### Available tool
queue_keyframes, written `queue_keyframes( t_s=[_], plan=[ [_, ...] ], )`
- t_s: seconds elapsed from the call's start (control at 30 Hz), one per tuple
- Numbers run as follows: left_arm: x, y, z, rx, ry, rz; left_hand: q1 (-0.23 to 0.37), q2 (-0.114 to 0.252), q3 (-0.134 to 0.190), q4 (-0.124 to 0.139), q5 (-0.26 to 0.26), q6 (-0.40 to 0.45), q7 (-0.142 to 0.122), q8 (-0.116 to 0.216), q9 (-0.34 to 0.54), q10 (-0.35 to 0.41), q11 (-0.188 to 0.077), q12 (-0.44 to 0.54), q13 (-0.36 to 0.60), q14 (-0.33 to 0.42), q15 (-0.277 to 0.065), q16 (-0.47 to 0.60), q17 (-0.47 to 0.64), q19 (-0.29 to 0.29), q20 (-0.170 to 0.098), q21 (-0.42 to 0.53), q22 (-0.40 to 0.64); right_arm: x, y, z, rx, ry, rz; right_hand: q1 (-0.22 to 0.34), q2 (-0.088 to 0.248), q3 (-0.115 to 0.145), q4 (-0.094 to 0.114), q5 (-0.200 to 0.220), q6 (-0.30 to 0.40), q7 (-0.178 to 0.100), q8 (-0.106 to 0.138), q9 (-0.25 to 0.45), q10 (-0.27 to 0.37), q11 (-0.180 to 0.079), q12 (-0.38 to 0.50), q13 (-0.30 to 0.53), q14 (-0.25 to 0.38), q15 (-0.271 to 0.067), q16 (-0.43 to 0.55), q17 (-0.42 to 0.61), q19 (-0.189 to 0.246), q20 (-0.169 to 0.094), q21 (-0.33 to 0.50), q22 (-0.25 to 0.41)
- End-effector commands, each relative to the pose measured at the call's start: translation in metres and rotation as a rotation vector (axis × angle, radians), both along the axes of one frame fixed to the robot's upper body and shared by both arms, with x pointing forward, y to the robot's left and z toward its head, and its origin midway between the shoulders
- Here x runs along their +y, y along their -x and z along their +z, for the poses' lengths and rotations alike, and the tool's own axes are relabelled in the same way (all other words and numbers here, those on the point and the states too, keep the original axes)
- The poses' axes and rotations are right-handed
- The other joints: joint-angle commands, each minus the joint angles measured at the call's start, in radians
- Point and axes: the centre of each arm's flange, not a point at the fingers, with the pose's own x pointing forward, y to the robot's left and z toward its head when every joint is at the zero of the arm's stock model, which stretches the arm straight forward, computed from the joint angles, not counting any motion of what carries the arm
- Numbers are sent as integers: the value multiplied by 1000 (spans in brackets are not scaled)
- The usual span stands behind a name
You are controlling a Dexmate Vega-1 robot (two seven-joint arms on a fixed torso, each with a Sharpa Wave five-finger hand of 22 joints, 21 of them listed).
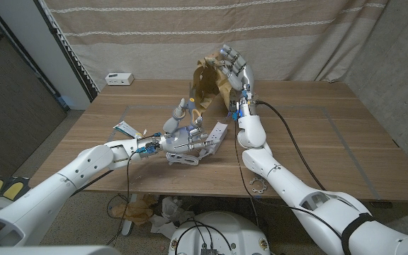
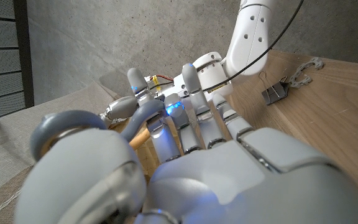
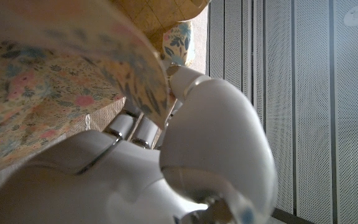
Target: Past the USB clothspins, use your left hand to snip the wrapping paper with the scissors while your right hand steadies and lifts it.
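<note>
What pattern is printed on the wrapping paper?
Small flowers on the wrapping paper, pink and blue on cream; clearest in the right wrist view.

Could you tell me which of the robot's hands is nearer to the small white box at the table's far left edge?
Left. The left hand is mid-table, closer to the small white box; the right hand holds the crumpled brown wrapping paper up, farther right.

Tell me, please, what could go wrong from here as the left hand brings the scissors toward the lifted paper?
The right hand holds the wrapping paper up crumpled, so it may slip or tear. The left hand holds the scissors well above the table, apart from the paper; its grip looks awkward, so a snip may miss.
</note>
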Motion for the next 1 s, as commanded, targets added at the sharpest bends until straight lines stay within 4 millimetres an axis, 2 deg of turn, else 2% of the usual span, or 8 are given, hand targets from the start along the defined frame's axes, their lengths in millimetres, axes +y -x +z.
queue_keyframes(
  t_s=[0.03,0.23,1.0],
  plan=[
    [2,-1,0,-2,-4,7,-8,3,-3,-1,7,6,55,7,3,13,-29,3,2,9,-137,3,5,-1,0,3,0,0,3,0,-2,20,70,23,48,114,124,5,-6,4,-2,2,8,0,-2,1,196,-163,100,30,12,-164,0,1],
    [3,-1,0,-4,-1,12,-10,4,-4,0,8,7,55,8,3,12,-29,3,2,10,-137,1,2,-2,0,3,0,0,5,-2,6,17,93,22,47,114,123,5,-11,4,-3,2,8,-7,-4,-1,199,-163,102,33,15,-164,1,1],
    [6,0,2,-20,7,38,-10,4,-2,0,9,7,47,7,2,14,-29,3,2,11,-141,2,5,3,-1,6,-1,0,2,-6,90,-1,176,17,42,115,121,5,-17,9,-1,3,22,-2,-8,-10,213,-162,106,43,22,-163,-2,-4]
  ],
)
